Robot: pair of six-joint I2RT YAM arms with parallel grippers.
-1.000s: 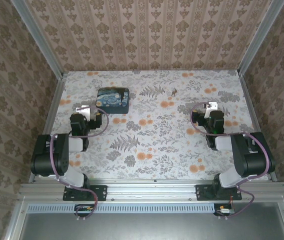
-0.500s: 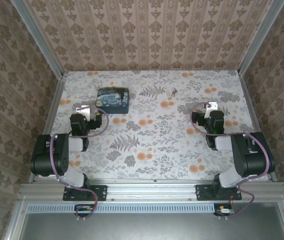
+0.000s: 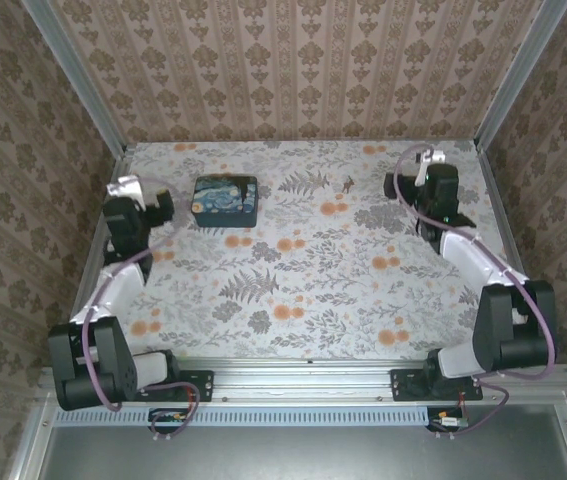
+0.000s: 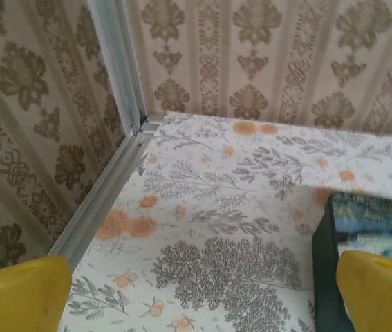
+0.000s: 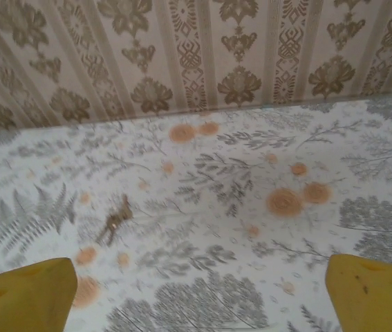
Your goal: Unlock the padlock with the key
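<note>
Hovering stretched out, left gripper point(image 4: 199, 294) is spread and empty by the box point(image 4: 361, 228), right gripper point(image 5: 199, 294) same, facing the key point(image 5: 115, 223).

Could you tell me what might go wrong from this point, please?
The tiny brownish metal key lies flat on the floral tablecloth, so the right arm's open fingers may miss it or skid it away. The blue swirl-painted rectangular box sits close to the left arm's open fingers, which could nudge it.

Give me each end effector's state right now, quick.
Left end effector: open, holding nothing.
Right end effector: open, holding nothing; the key lies untouched ahead of it.
</note>
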